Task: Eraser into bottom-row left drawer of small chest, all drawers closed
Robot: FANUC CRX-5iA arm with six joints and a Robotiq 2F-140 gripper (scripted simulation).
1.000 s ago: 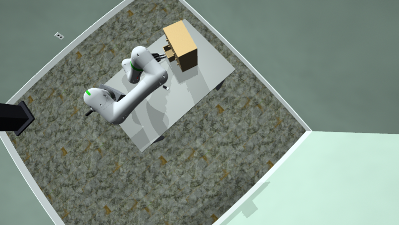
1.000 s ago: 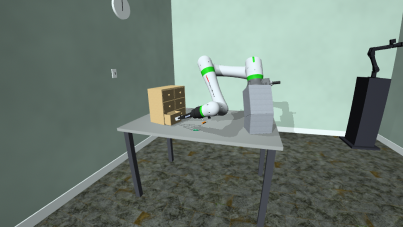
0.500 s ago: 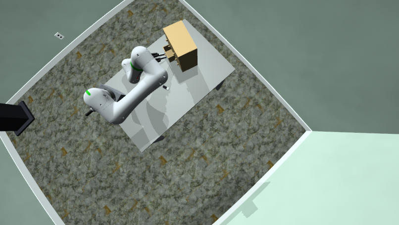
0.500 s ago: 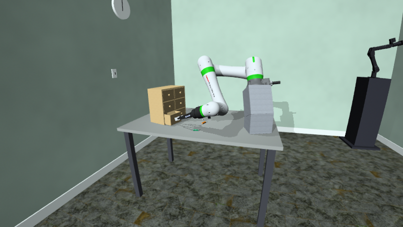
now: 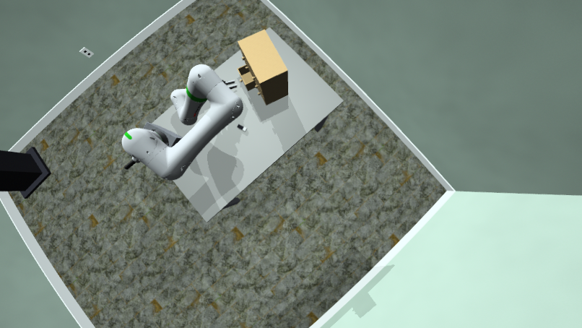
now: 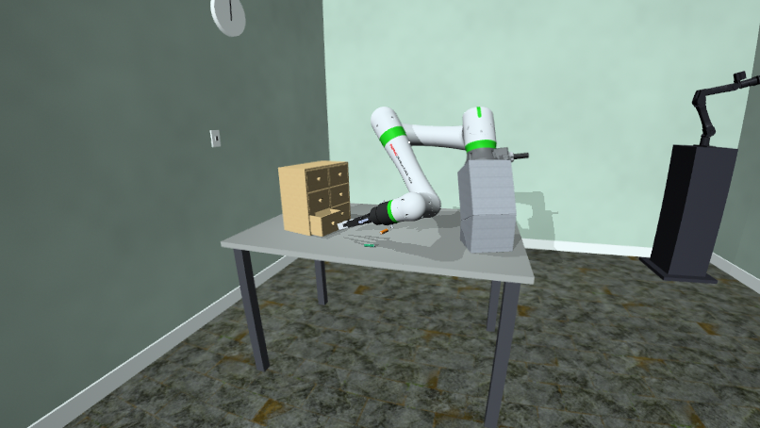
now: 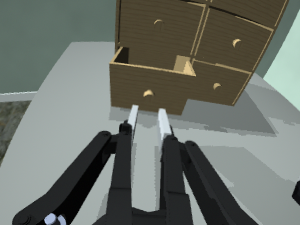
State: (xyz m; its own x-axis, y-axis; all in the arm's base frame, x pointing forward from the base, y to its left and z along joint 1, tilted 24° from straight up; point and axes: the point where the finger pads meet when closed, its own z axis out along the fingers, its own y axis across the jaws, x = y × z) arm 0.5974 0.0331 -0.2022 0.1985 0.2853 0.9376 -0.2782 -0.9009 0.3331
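With its bottom-left drawer (image 7: 148, 86) pulled partly out of the chest (image 7: 199, 22), the empty, barely parted pincer (image 7: 148, 116) should back straight off toward the eraser (image 5: 242, 128) lying at the arm's 5 o'clock on the table (image 6: 297, 250).

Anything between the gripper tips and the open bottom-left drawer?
No. In the wrist view only bare table separates the gripper from the drawer front; nothing is held.
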